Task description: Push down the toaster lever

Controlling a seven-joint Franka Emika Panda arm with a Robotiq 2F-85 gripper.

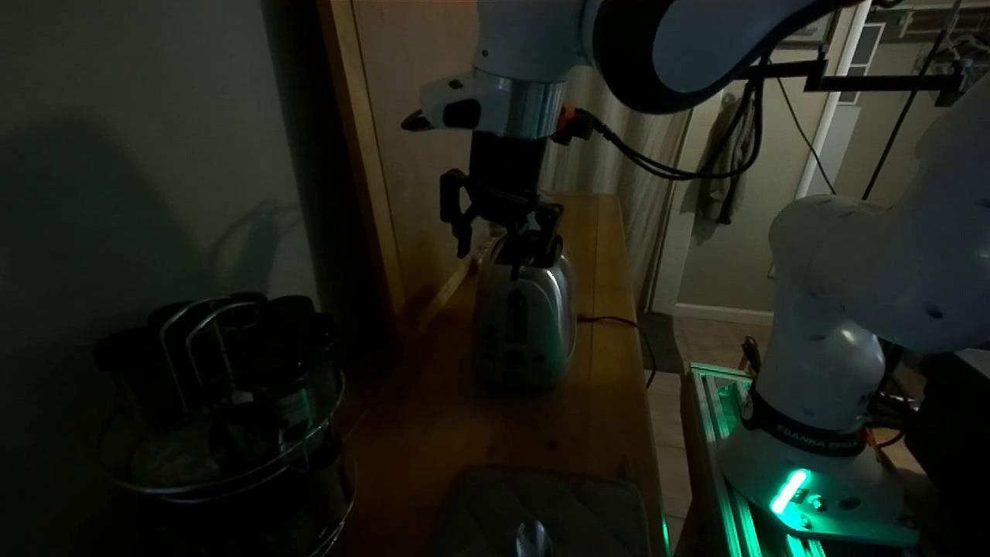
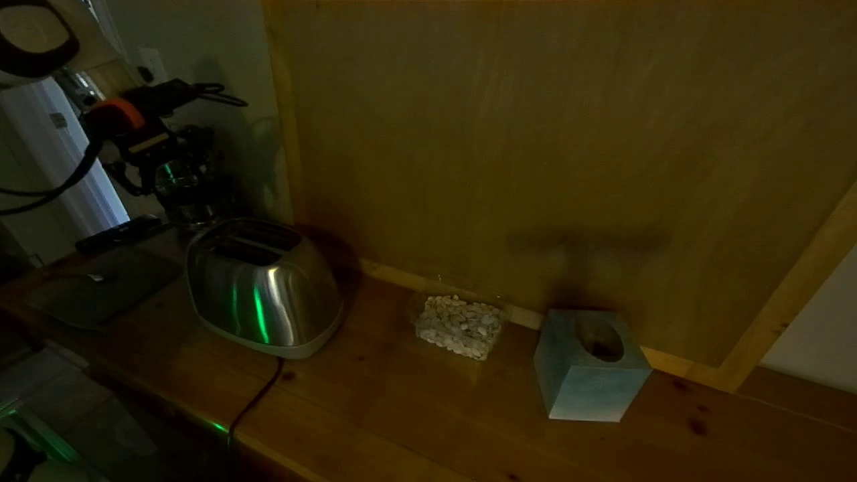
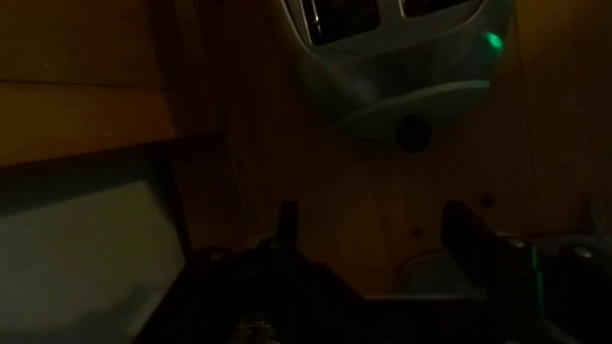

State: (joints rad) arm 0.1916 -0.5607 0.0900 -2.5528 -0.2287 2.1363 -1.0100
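Observation:
The shiny silver toaster (image 1: 526, 333) stands on the wooden counter and shows in both exterior views (image 2: 268, 308). In the wrist view the toaster (image 3: 382, 71) is at the top, with its dark slots at the frame edge. A round black knob, which looks like the lever (image 3: 413, 134), sticks out from its near end. My gripper (image 3: 370, 205) is open, with nothing between its fingers, and lies below the knob in the wrist view, apart from it. In an exterior view the gripper (image 1: 491, 261) overlaps the toaster's top; the exact gap is hard to judge in the dark.
A wire rack with dark jars (image 1: 232, 402) stands near the wall. A grey mat (image 1: 495, 510) with a spoon (image 1: 534, 538) lies on the counter. A container of pale pieces (image 2: 462, 327), a tissue box (image 2: 592, 368) and the toaster's cord (image 2: 258, 398) also show.

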